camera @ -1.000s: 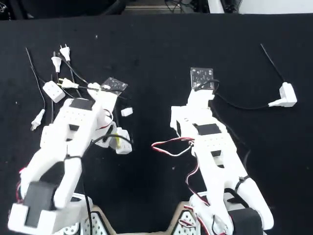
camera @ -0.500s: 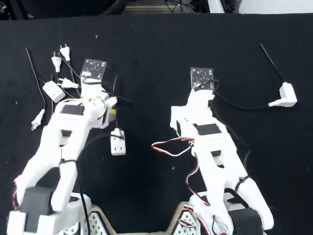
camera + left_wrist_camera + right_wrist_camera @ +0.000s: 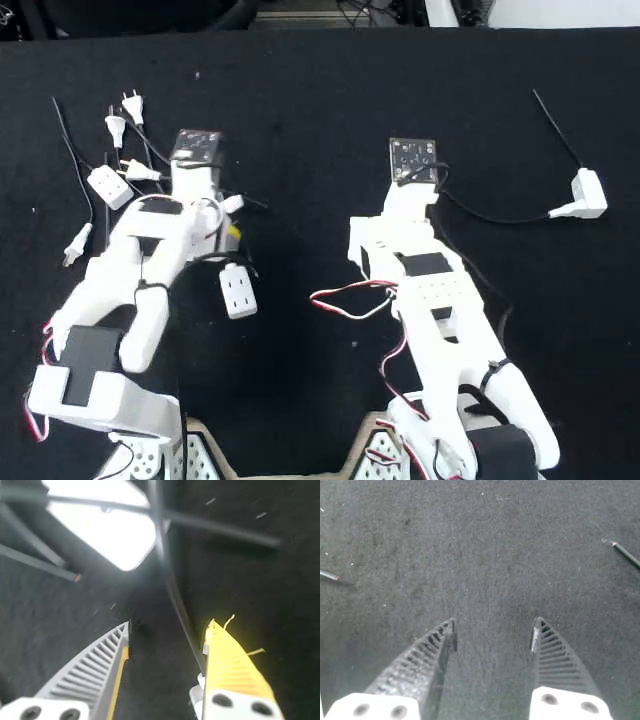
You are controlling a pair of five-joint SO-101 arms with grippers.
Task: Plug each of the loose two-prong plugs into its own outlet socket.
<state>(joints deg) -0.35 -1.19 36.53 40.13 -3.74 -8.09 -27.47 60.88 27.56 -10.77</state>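
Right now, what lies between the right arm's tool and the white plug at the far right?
A black cable runs from beside the tool to the plug; high view shows it.

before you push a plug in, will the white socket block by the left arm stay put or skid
The socket block looks small and probably light, so it may skid. It lies flat on the black table, so tipping seems unlikely.
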